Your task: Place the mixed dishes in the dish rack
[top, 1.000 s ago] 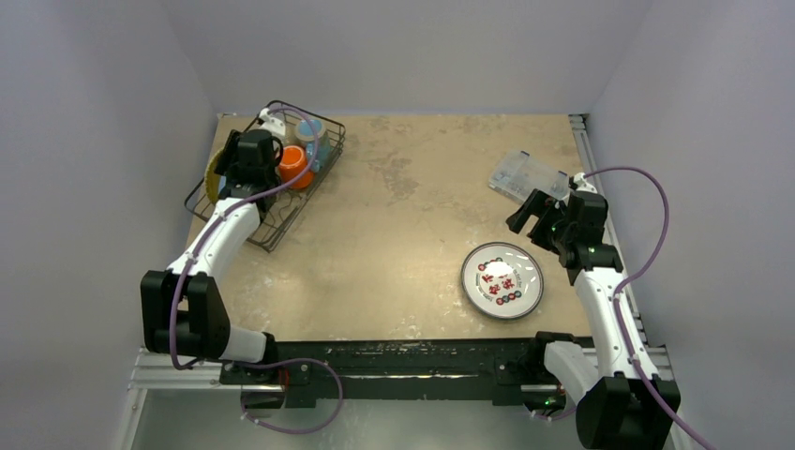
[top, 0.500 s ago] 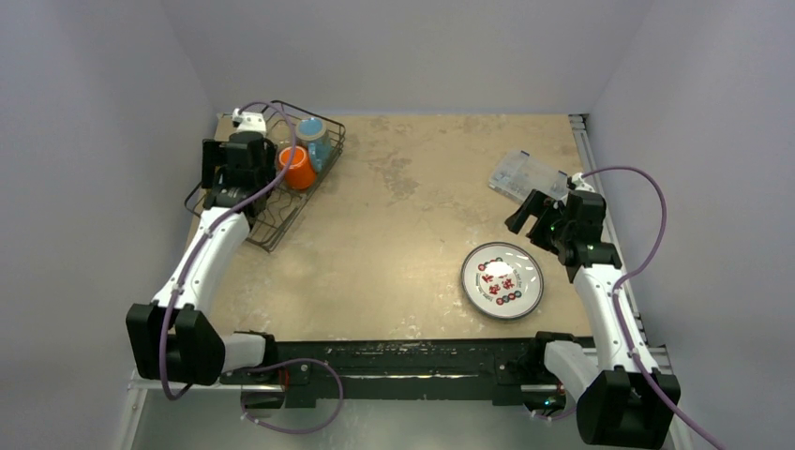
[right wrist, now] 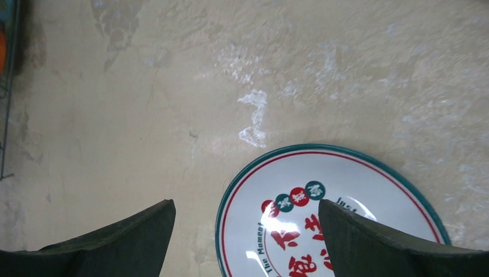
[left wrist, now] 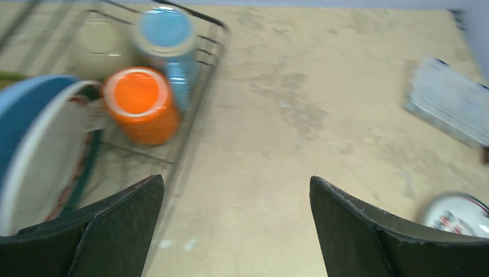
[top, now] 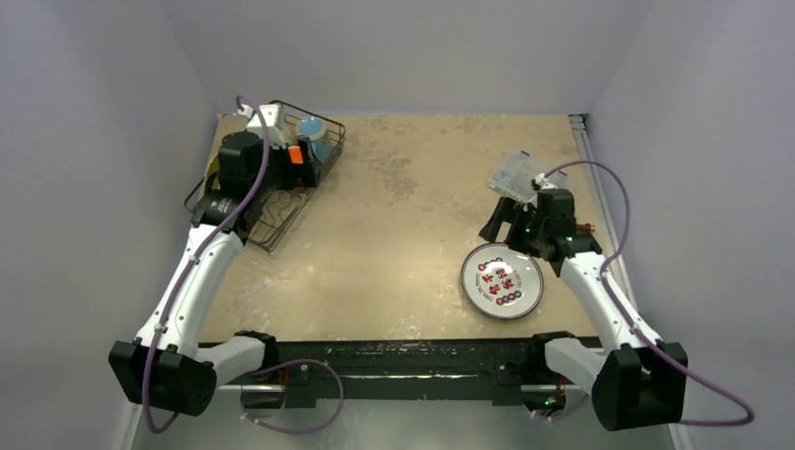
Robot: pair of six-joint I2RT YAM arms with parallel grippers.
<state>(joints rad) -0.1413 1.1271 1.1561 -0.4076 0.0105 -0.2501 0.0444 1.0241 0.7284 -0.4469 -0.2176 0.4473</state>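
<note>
The black wire dish rack point(top: 267, 220) stands at the far left. It holds the blue mug point(left wrist: 167, 34), the cream cup point(left wrist: 98, 37), the orange cup point(left wrist: 138, 104), a blue plate point(left wrist: 23, 109) and a white plate point(left wrist: 46, 161) on edge. A yellow plate edge point(top: 214, 171) shows behind my left arm. My left gripper point(top: 300, 167) is open and empty over the rack's right side, also in the left wrist view point(left wrist: 236, 180). The white teal-rimmed plate point(top: 502, 281) with red and teal marks lies flat on the table. My right gripper point(right wrist: 247, 203) is open above its far rim.
A clear plastic compartment box point(top: 517, 173) lies at the far right, just behind my right arm; it also shows in the left wrist view point(left wrist: 455, 109). Grey walls close in the table on three sides. A metal rail point(top: 600, 187) runs along the right edge.
My left gripper has swung from the rack's left side to its right side, turning to face the table. My right gripper has moved left and down, over the plate's far rim.
</note>
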